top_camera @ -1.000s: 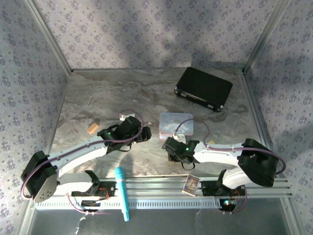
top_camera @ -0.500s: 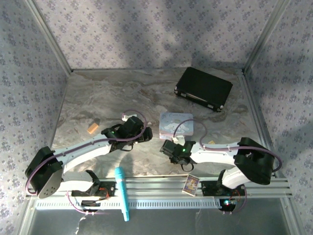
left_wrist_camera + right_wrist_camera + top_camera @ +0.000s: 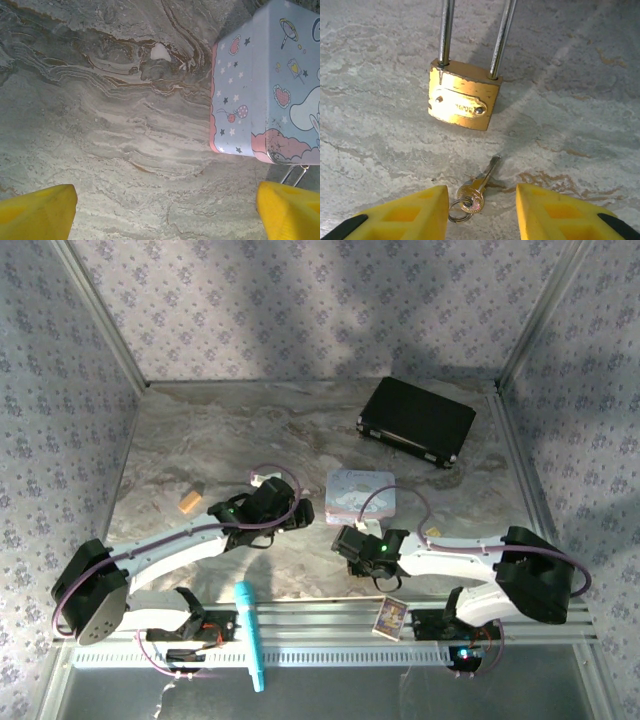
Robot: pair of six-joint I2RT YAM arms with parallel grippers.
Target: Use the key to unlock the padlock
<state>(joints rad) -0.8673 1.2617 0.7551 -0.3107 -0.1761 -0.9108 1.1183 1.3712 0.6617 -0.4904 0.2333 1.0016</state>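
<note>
So my left hand is raised and my right is down low on the marble desk right now. My right hand is closing, yellow fingers partly open and clamping nothing. The padlock lies flat on the desk just past that hand, brass body towards me and its long silvery shackle running off the far way. The shackle legs look seated in the body, but I can't tell if it's actually locked. The key sits on the desk between the padlock and my right fingers, blade angled towards the padlock body but not touching it. Its little ring end is right beside one finger, and whether it touches I honestly can't say.

My left hand is released, fingers far apart with only bare marble between them. Through that wrist camera the pastel cartoon tin is just off to the far right, and a thin silvery loop pokes out by its near corner.

From above, the tin sits mid desk with my left hand just to its left and my right hand just on its near side. A black case is at the far right, well apart. A small tan block lies over on the left, a teal pen rests across the near rail, and a little card sits on the rail by the right arm's base
</note>
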